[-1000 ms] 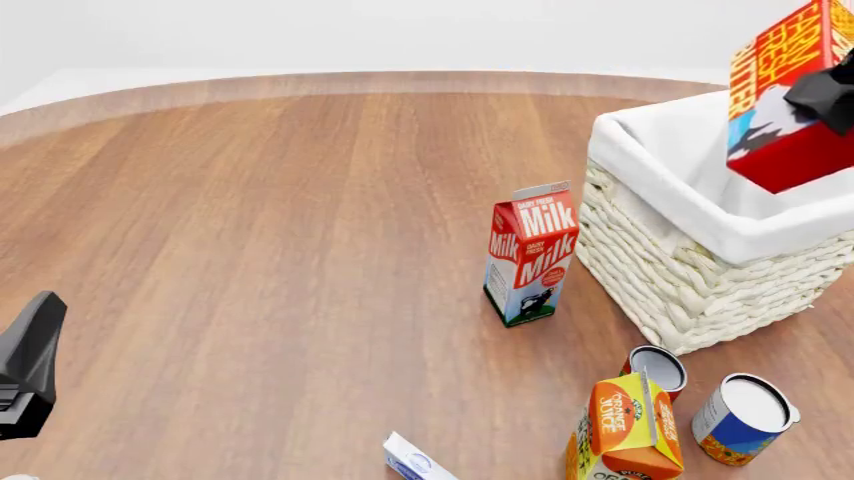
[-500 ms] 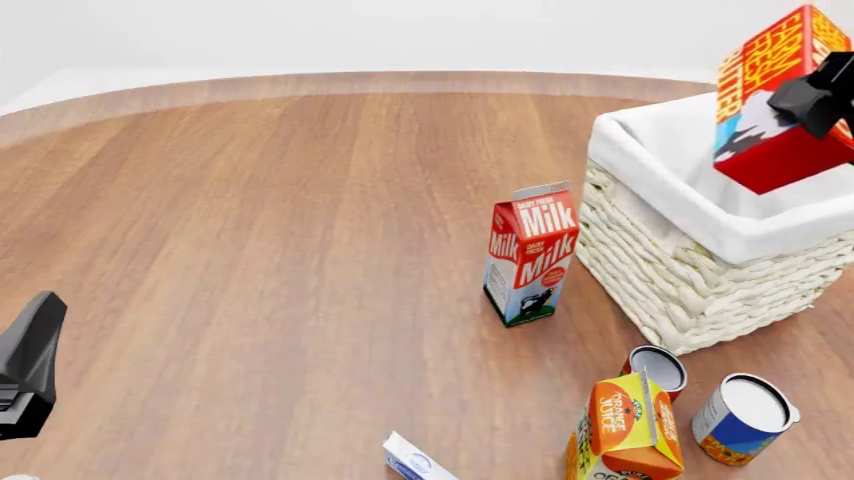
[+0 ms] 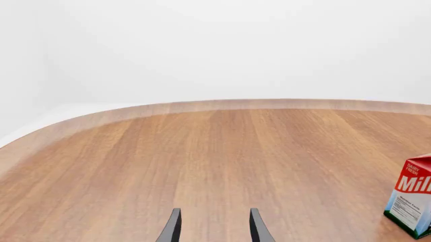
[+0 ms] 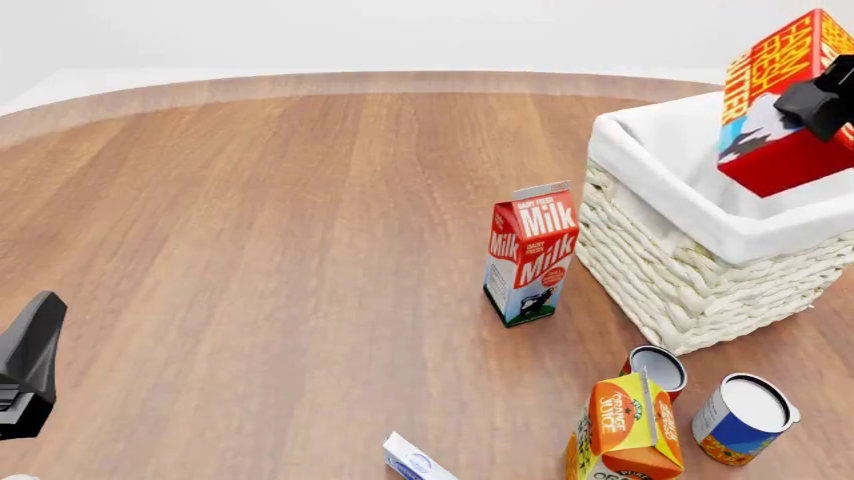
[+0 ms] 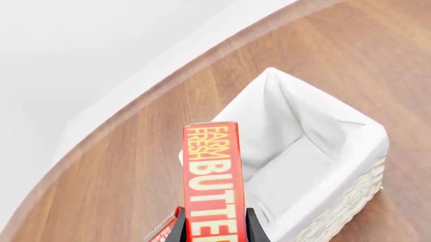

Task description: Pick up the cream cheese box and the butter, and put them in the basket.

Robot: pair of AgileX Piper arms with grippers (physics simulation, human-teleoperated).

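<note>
the butter (image 4: 783, 105) is held clamped in the right claw (image 4: 817, 100), tilted, at about 2 o'clock in the front view, above the basket (image 4: 694, 250). in the right wrist view the carton (image 5: 212, 186) is seen gripped on both faces, with the liner's open hollow (image 5: 283, 151) beneath and beyond it. the left claw (image 3: 212, 229) is parked low at 8 o'clock over bare tabletop (image 4: 267, 250), fingers apart and nothing between them. the cream cheese box (image 4: 416, 462) lies at 6 o'clock on the near edge, only partly in frame, so its exact pose cannot be told.

risks are judged as follows. if the carton is released while tilted and near the rim, it could catch on the folded cloth and tip outward, possibly onto the milk carton (image 4: 531, 265) at the basket's 9 o'clock. a later reach for the cream cheese box could be crowded by the orange juice carton (image 4: 627, 425) and the cans (image 4: 741, 415) just beside it at 5 o'clock; these could be knocked over.
</note>
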